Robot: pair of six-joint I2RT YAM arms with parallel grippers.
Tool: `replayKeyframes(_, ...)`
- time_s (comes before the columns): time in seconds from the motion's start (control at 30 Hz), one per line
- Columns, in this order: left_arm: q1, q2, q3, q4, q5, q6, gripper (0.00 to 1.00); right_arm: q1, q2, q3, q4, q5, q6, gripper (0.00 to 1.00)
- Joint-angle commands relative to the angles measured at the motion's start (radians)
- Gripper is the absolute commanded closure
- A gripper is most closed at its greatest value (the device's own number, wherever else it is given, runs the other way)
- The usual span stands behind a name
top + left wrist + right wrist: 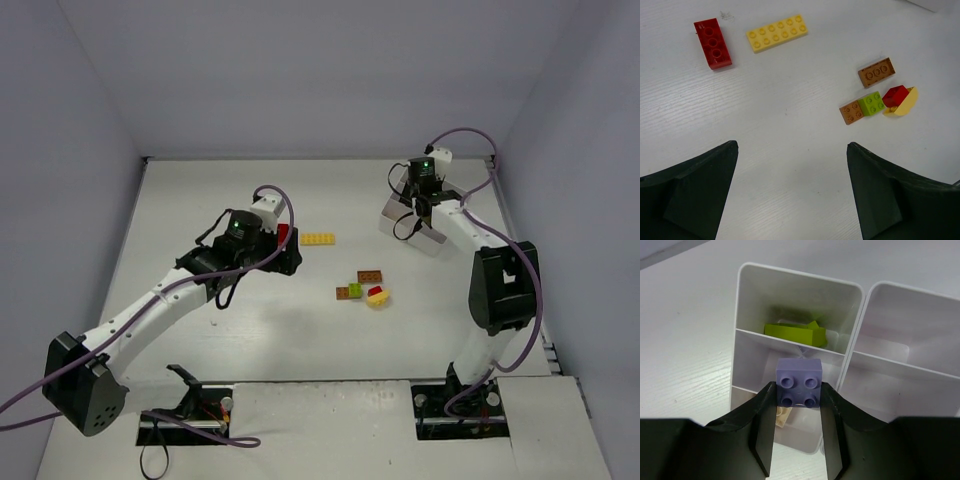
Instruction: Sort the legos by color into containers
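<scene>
Legos, part-sorted, with tray: the table (200, 200) is bearing everything. The tray (800, 276) is sitting at the far right, well apart from the loose bricks at mid-table. The left gripper (792, 146) is hanging above the table with jaws spread wide and nothing between them. The right gripper (799, 396) is hovering over the tray, jaws pinching the lavender brick (799, 382) by its sides. The yellow plate (776, 33), longest of the loose pieces, is lying flat near the red brick (713, 43), both ahead of the left gripper. Toward the middle, a brown brick (876, 72) is lying alone, a brown-and-lime pair (862, 108) is lying joined side by side, and a small red block (896, 95) is sitting on a yellow curved piece (908, 102) just beside the pair. Inside the tray, a lime piece (796, 332) is resting in the far compartment, and a cream piece (784, 416) is peeking out of the near one beneath a finger. Step in hand, as judged: placing the lavender brick, which is seeming to hang over the middle compartment of that column. The next move is calling for the right jaws to part squarely above that cell, and for the left gripper to lower onto the red brick or the yellow plate.
</scene>
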Motion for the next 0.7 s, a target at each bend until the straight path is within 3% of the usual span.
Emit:
replayKeyframes(0.0, 0.005, -0.026, 0.012, 0.026, -0.013, -0.014, 0.17, -0.006, 0.000, 0.061, 0.043, 0.026, 0.013, 0.80)
replayKeyframes(0.27, 0.005, -0.010, 0.015, 0.019, -0.007, -0.010, 0.17, -0.011, 0.010, 0.068, 0.040, 0.006, 0.013, 0.57)
replayKeyframes(0.53, 0.005, 0.001, 0.026, 0.012, 0.000, -0.006, 0.17, -0.009, -0.016, 0.075, 0.025, -0.055, -0.004, 0.52)
replayKeyframes(0.6, 0.005, -0.001, 0.027, 0.009, -0.004, -0.005, 0.17, -0.006, -0.044, 0.074, 0.036, -0.113, -0.056, 0.53)
replayKeyframes(0.67, 0.005, 0.000, 0.027, 0.008, -0.005, -0.002, 0.17, 0.002, -0.059, 0.072, 0.051, -0.282, -0.169, 0.53)
